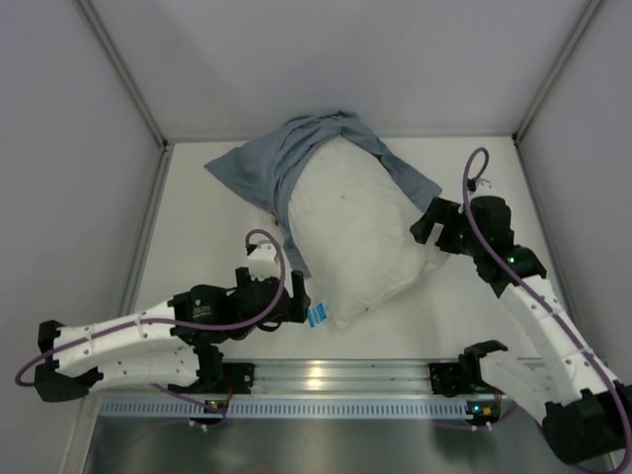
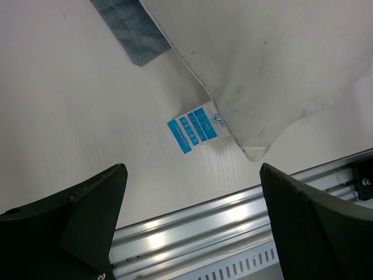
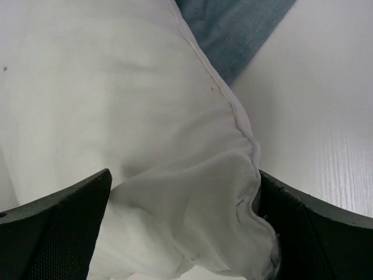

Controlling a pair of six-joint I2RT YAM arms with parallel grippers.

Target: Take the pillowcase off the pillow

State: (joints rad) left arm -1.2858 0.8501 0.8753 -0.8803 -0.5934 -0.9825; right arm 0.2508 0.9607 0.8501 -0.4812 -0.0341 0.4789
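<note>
- The left gripper (image 1: 299, 296) was found well above the table (image 1: 197, 227), just beside the near left corner of the pillow (image 1: 351, 227). In the left wrist view its jaws were spread wide and nothing was held between them.
- A small blue label (image 2: 195, 129) was seen lying flat on the table, attached at that same corner of the pillow.
- The pillowcase (image 1: 286, 153) was bunched at the far end of the pillow. Only the far part appeared to be covered, with loose folds spilled to the left and a strip running down the right side.
- The pillow lay in the middle of the table, its near part bare and white.
- The right gripper (image 1: 427, 229) was placed at the right edge of the pillow. In the right wrist view its jaws stood fully apart on both sides of a puffed corner, so the pillow was straddled but not clamped.
- The pillowcase was judged light and limp, so it should be pinched at a thick fold of the far bunch. The pillow was judged soft and springy, so it should be held down at a seamed corner.
</note>
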